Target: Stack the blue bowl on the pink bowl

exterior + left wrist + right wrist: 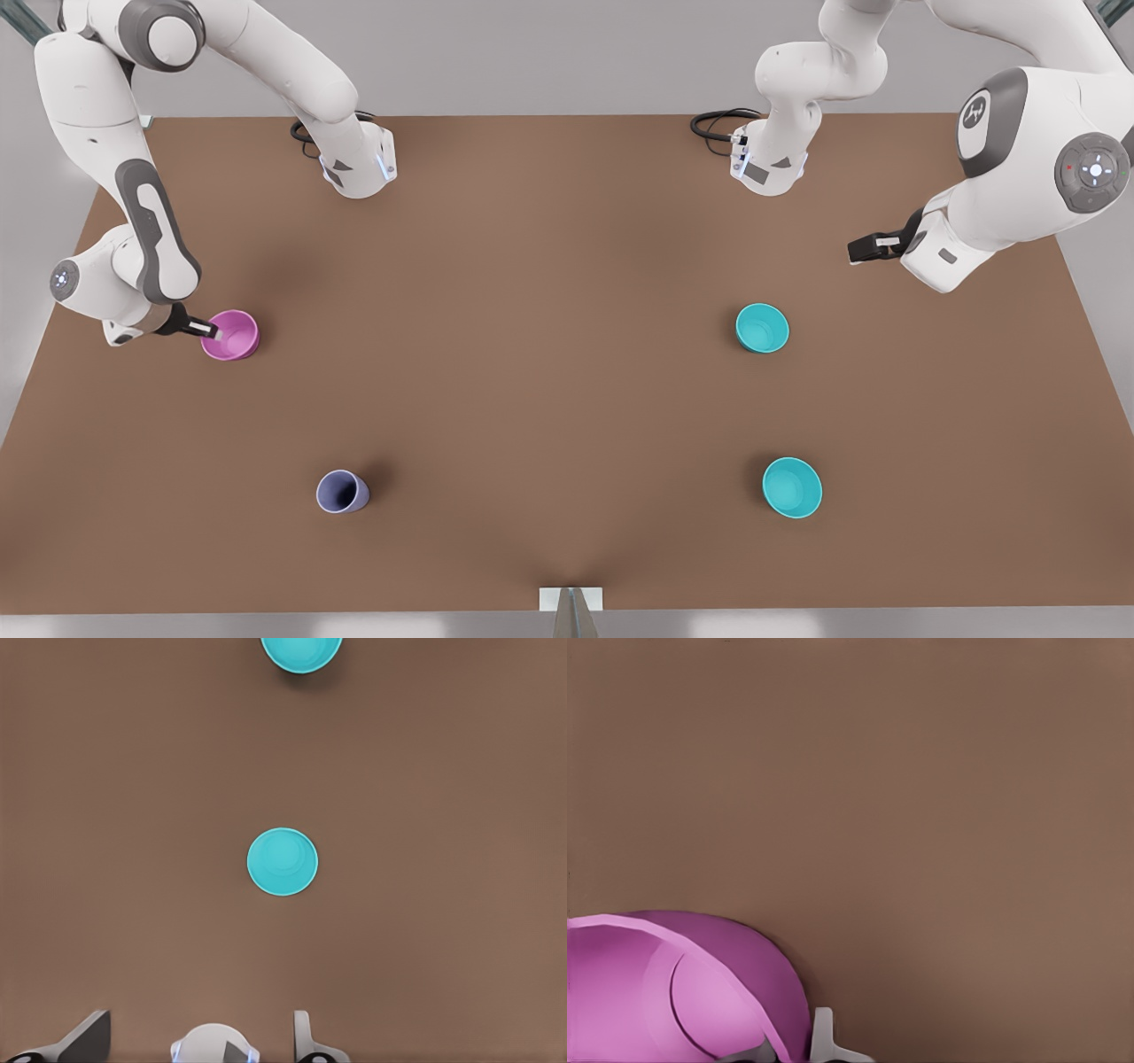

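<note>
The pink bowl (232, 337) sits on the table at the front view's left. My right gripper (211, 330) straddles the bowl's near rim, one finger (824, 1038) outside the wall and one inside, shut on the pink bowl (700, 992). At the front view's right stands the blue bowl (762, 327), upright and free; it lies mid-picture in the left wrist view (282, 862). Above the table and apart from that bowl hangs my left gripper (864, 249), its fingers (306, 1036) spread open with nothing between them.
A wider, brighter cyan bowl (792, 486) rests nearer the table's front edge on the front view's right, also seen as the cyan bowl (301, 651). A lavender cup (342, 491) stands at the front left. Bare brown tabletop (532, 354) stretches between the bowls.
</note>
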Available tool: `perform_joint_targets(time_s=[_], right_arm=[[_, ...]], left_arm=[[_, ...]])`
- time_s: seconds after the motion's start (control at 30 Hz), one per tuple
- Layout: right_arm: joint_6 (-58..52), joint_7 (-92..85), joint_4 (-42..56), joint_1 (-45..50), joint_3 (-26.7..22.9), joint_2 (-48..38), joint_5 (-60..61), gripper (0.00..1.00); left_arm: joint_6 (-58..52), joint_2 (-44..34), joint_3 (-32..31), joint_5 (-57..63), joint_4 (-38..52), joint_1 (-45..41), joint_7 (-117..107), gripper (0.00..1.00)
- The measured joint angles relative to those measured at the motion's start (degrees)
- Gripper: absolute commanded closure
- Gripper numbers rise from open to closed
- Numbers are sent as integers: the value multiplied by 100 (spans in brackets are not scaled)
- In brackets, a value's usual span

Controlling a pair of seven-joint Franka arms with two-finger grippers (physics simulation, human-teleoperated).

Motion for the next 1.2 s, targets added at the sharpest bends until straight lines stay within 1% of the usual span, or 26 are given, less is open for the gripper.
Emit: perform_joint_targets(time_s=[0.07,0.13,0.17,0.23,0.27,0.3,0.37,0.43,0.47,0.5,0.57,0.6,0.67,0.73,0.77,0.83,0.93,1.03,1.07,1.1,1.17,1.2], right_arm=[[-172,-10,179,-15,352,-135,124,79],[-483,-18,411,-4,905,-329,482,79],[-625,-22,502,4,1244,-363,698,79],[-845,13,684,99,2078,-381,1201,79],[-919,89,831,355,2348,-362,1409,79],[-941,211,957,751,2487,-349,1632,79],[-828,568,1143,1626,2591,-275,1995,79],[-648,1004,1566,2474,2594,6,2198,79],[-565,1238,1848,2881,2515,186,2250,79],[-496,1484,2249,3435,2238,417,2286,79],[-398,1995,3053,4686,1428,876,2328,79],[-375,2253,3416,5190,1106,1139,2259,79],[-492,2762,4212,5794,838,1779,1906,79],[-633,3224,4669,6123,766,2265,1511,79],[-685,3437,4862,6249,751,2465,1363,79],[-764,3829,5122,6421,735,2757,1164,79],[-829,4342,5262,6613,620,2968,1010,79],[-859,4776,5274,6649,598,3033,943,79],[-868,4909,5268,6651,596,3052,916,44],[-873,5036,5261,6653,593,3073,885,0],[-883,5269,5266,6650,593,3084,788,0],[-887,5379,5279,6635,594,3068,751,0]], left_arm=[[-5,-3,0,-1,2,-2,-7,0],[-9,-28,0,4,4,-5,-13,0],[-21,-35,0,7,2,-7,-16,0],[-51,-28,3,12,-1,-14,-20,0],[-60,-16,6,19,-1,-18,-23,0],[-69,-8,7,24,-3,-19,-25,0],[-88,-1,8,31,-13,-15,-29,0],[-101,6,8,35,-29,-9,-32,0],[-107,10,8,37,-33,-7,-34,0],[-113,38,8,38,-28,-5,-35,0],[-117,171,2,-12,-5,-1,-37,0],[-116,263,4,-34,65,-6,-38,0],[-55,374,28,28,237,-21,-39,0],[21,425,57,84,272,-5,-38,0],[99,344,88,101,109,-5,-33,0],[213,182,476,114,-154,-327,-25,0],[243,260,678,71,-288,-563,-40,0],[394,335,787,41,-824,-715,-14,0],[575,356,808,0,-1239,-715,7,0],[884,471,823,-51,-1706,-699,55,0],[1714,833,892,-127,-2347,-701,210,0],[2225,1008,1033,-208,-2759,-717,348,0]])
